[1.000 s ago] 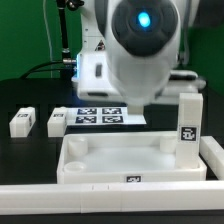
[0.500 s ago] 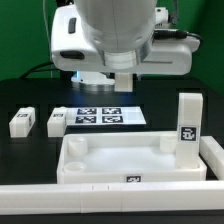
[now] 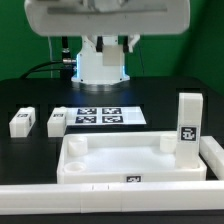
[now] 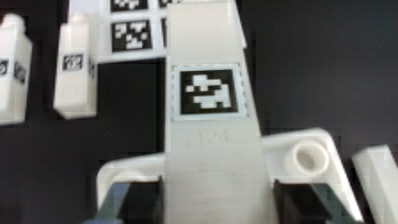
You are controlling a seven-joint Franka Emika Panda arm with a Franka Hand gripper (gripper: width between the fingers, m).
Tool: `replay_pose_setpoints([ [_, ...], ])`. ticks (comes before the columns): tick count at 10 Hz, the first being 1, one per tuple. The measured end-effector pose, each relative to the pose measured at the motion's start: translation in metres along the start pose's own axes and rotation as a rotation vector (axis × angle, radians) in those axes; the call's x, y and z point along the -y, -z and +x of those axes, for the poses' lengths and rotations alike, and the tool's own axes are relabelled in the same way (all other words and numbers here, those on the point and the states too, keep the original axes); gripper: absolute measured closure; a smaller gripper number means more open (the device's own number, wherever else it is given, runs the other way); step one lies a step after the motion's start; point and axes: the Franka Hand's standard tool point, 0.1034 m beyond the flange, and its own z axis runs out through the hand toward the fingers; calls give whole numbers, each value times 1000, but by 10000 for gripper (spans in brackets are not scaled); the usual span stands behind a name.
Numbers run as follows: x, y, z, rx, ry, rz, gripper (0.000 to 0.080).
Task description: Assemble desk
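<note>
Though half-wide, end effector firm on desk leg, above tabletop's far edge, bare black table alongside.

Arm risen, now clear of desk.

Black table, green wall behind

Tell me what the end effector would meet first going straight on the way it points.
Likely the bare black table, past the leg that the end effector holds; how far off it lies is unclear.
</note>
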Motion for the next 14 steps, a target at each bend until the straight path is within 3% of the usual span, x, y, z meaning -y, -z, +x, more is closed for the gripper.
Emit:
replay_pose_setpoints([
  [2,5,8,14,-184,8,9,509],
  [3,8,12,14,-309,12,20,509],
  [4,7,9,12,-337,6,37,509],
  [5,2,16,23,-377,-16,77,509],
  [6,-5,36,31,-433,-23,129,509],
  [7,-11,55,37,-529,-37,152,509],
  [8,-13,60,36,-599,-46,161,509],
  [10,-11,52,32,-774,-54,145,509],
  [12,-13,57,40,-935,-66,127,509],
  [14,-21,40,44,-1123,-87,85,509],
])
